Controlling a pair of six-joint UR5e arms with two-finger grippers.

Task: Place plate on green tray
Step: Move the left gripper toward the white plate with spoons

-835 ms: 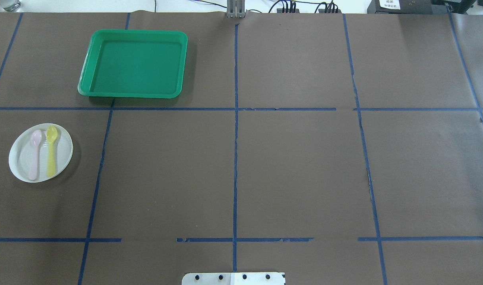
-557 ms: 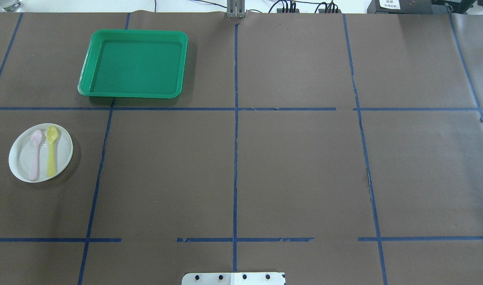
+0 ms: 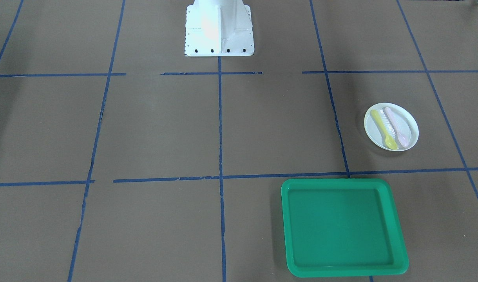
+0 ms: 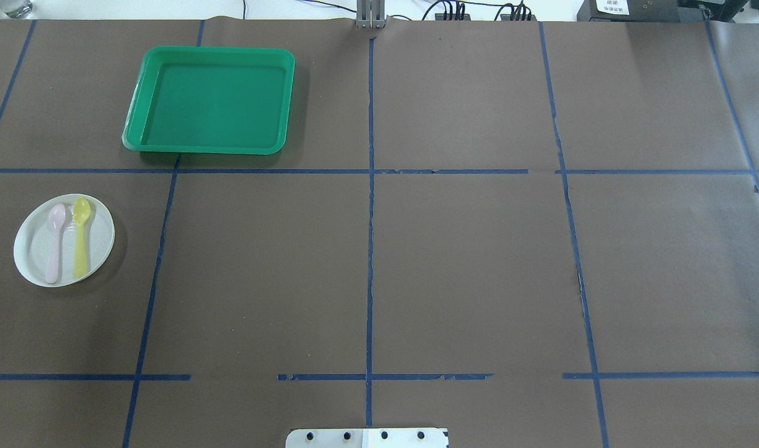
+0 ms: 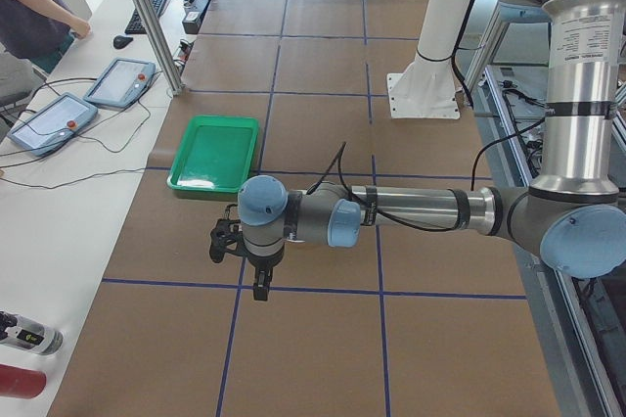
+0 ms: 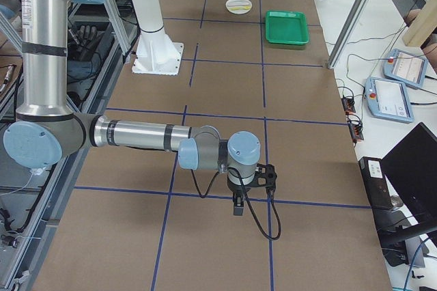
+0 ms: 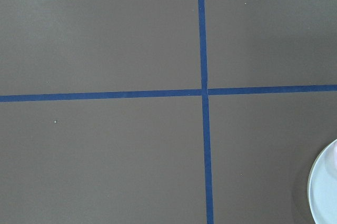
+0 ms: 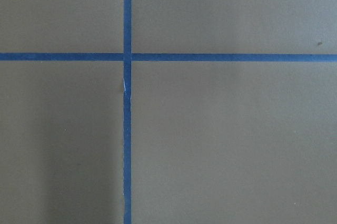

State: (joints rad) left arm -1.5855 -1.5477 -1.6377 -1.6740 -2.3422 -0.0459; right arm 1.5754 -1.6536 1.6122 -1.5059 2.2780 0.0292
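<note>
The small white plate [image 4: 36,252] lies on the table's left side with a pink spoon [image 4: 55,242] and a yellow spoon [image 4: 81,239] on it. It also shows in the front view [image 3: 411,127] and at the left wrist view's lower right edge [image 7: 327,192]. The green tray [image 4: 210,101] lies empty behind it, apart from it, and also shows in the front view [image 3: 343,227]. My left gripper [image 5: 259,290] hangs above the table, seen only from the left side. My right gripper [image 6: 237,208] is seen only from the right side. I cannot tell whether either is open or shut.
The brown table cover carries a grid of blue tape lines. The robot's white base [image 3: 218,27] stands at the near middle edge. A bench with tablets [image 5: 59,118] and a metal post [image 5: 147,16] lies beyond the table's far edge.
</note>
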